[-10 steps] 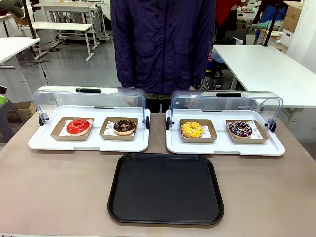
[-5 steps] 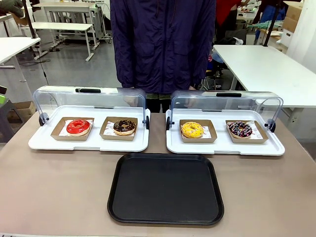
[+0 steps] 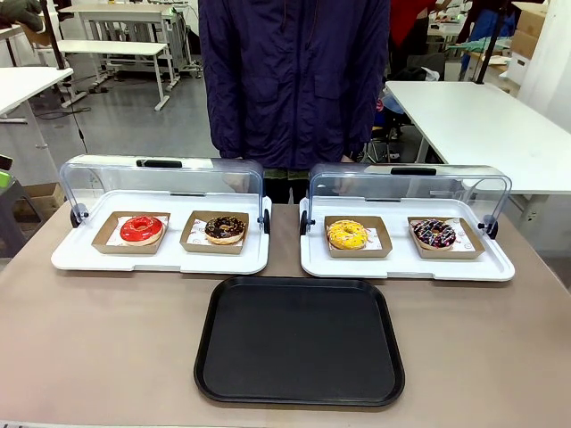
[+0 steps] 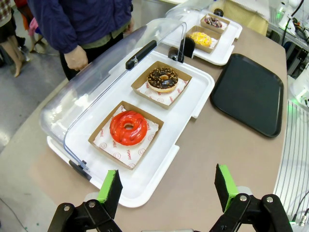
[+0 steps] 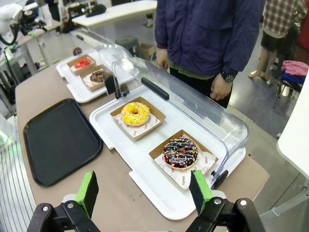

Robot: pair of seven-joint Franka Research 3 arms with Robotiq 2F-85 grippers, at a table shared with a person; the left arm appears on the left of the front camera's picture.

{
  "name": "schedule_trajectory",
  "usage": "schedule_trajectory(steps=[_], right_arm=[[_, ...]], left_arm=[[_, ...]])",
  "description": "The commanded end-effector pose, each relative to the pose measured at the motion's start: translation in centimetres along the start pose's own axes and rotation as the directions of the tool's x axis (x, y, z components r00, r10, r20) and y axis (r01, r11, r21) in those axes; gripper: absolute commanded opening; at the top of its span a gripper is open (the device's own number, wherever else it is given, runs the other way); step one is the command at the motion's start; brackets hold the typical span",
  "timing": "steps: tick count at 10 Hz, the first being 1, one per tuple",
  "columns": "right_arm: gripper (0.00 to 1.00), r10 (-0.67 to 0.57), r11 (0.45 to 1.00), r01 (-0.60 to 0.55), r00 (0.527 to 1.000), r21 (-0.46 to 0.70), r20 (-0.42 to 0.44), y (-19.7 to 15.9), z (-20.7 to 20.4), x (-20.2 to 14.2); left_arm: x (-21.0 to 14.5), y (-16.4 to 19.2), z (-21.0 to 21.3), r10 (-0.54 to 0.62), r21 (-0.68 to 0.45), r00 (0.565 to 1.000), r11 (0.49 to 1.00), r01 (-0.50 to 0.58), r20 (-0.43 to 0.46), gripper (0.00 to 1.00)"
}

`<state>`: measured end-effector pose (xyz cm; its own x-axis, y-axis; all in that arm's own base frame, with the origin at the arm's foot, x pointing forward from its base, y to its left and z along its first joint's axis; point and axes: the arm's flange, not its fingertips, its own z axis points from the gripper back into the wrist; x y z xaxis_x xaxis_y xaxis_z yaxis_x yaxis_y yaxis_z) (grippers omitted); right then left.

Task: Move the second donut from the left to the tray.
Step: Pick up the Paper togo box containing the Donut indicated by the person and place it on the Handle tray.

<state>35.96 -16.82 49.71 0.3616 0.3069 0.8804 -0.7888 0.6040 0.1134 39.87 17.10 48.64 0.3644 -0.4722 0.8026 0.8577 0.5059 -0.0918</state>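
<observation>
The second donut from the left point(image 3: 224, 228) point(image 4: 162, 79) point(image 5: 98, 76) has dark chocolate glaze with pale sprinkles and rests in a brown cardboard holder on the left white display tray point(image 3: 107, 260). The black tray point(image 3: 300, 341) point(image 4: 250, 93) point(image 5: 57, 140) lies bare in the table's near middle. My left gripper point(image 4: 167, 189) hovers open above the table edge, short of the red donut point(image 4: 128, 127). Short of the right display tray, my right gripper point(image 5: 144, 189) is open too. Neither holds anything.
A red-glazed donut point(image 3: 142, 228) sits left of the target. The right display tray point(image 3: 357, 266) carries a yellow donut point(image 3: 347, 234) and a dark donut with coloured sprinkles point(image 3: 434, 234). Both clear lids point(image 3: 161, 178) stand raised at the back. A person point(image 3: 294, 80) stands at the far edge.
</observation>
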Motion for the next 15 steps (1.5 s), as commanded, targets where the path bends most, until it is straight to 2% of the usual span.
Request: schedule_trajectory(steps=[1, 15], right_arm=[[1.0, 0.025, 1.0, -0.025, 0.999, -0.003, 0.033, -0.26, -0.18, 0.16], [1.0, 0.025, 1.0, -0.025, 0.999, -0.003, 0.033, -0.26, -0.18, 0.16]], left_arm=[[-0.01, 0.04, -0.03, -0.005, -0.008, 1.0, 1.0, 0.005, 0.016, 1.0], [-0.01, 0.04, -0.03, -0.005, -0.008, 1.0, 1.0, 0.005, 0.016, 1.0]])
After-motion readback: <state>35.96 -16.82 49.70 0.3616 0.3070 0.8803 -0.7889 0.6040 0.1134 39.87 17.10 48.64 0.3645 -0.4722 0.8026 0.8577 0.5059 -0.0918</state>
